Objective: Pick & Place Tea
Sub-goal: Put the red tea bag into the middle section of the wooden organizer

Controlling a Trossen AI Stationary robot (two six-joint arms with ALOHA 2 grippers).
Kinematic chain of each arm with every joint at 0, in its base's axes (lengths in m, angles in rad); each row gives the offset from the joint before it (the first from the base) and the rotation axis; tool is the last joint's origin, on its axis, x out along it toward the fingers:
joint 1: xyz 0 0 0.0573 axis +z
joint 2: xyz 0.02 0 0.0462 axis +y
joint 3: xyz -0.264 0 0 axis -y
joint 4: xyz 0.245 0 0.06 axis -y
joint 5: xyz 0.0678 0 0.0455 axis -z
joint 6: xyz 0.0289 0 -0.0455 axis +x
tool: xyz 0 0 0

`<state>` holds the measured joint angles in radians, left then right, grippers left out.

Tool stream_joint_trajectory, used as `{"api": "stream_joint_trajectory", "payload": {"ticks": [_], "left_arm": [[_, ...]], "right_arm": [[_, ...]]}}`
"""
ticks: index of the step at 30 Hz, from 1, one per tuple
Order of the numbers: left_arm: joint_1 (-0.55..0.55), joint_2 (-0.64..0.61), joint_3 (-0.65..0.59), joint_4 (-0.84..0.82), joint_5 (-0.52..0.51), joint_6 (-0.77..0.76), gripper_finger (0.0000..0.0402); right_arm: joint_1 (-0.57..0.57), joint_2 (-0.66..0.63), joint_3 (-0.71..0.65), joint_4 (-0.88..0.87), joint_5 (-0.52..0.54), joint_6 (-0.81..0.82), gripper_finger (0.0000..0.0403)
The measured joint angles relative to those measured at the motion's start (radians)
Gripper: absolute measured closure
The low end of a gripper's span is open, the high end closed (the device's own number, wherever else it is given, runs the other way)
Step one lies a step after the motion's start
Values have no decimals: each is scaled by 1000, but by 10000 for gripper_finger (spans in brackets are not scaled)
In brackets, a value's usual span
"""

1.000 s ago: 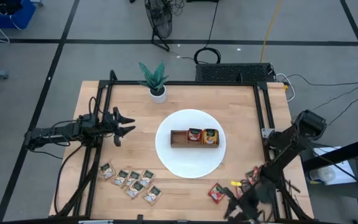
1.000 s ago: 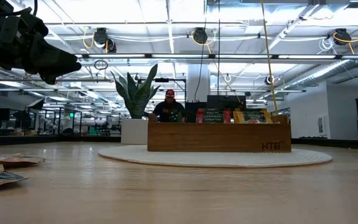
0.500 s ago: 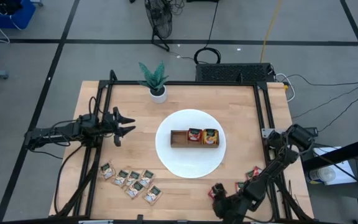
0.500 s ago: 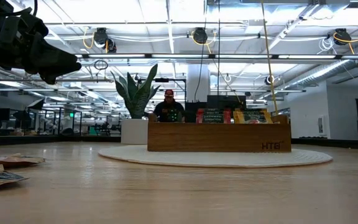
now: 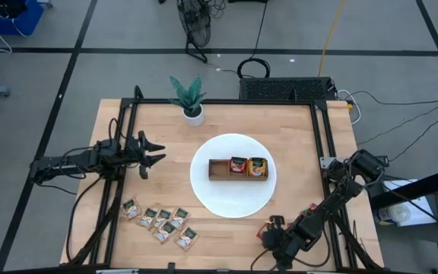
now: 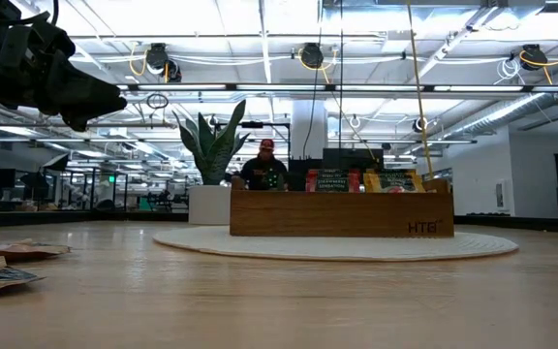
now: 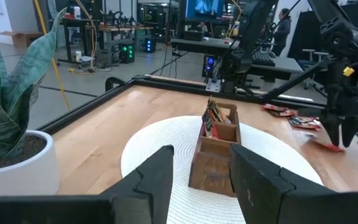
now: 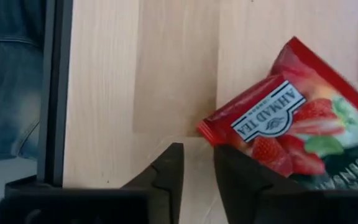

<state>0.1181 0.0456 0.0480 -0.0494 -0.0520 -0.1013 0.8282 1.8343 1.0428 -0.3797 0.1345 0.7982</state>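
My right hand point(image 5: 274, 237) is down at the near right corner of the pale wooden tabletop point(image 5: 166, 164), by the black frame rail along its edge. Its fingers point(image 8: 166, 171) stand narrow, with a slim gap between them, and a red strawberry sachet point(image 8: 284, 134) lies on the wood just past the tips. I cannot tell from the wrist view whether a finger is touching its corner; nothing sits between the fingers. More red sachets point(image 7: 294, 118) lie scattered on the wood near that hand.

My left hand point(image 5: 152, 152) hangs above the left part of the tabletop, well apart from the tea, its fingers point(image 7: 157, 177) spread fairly wide on nothing.

In the middle lies a round white mat point(image 5: 233, 199), and on it the brown wooden tray point(image 5: 238, 168). A red sachet point(image 5: 238, 165) stands in its middle compartment and an orange-yellow one point(image 5: 258, 166) in its right one; the left one shows bare wood. A cluster of pale beige sachets point(image 5: 160, 222) lies near the front left edge. A small potted plant point(image 5: 190, 97) stands at the far edge.

Around the tabletop the floor is grey with dark lines, cables trailing over it. Beyond lies an open workshop under bright ceiling lights, and a person in a red cap point(image 6: 263, 167) is behind the tray.
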Motion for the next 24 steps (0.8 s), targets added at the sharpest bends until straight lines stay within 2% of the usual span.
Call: {"api": "stream_joint_trajectory", "payload": {"ticks": [11,20,24], "left_arm": [[0,0,0,0,0,0,245],[0,0,0,0,0,0,245],[0,0,0,0,0,0,245]], "right_arm": [[-45,3,-18,-79,-1,2,398],[-28,3,-19,-123,6,-88,402],[-28,-14,-19,-246,-2,-12,402]]}}
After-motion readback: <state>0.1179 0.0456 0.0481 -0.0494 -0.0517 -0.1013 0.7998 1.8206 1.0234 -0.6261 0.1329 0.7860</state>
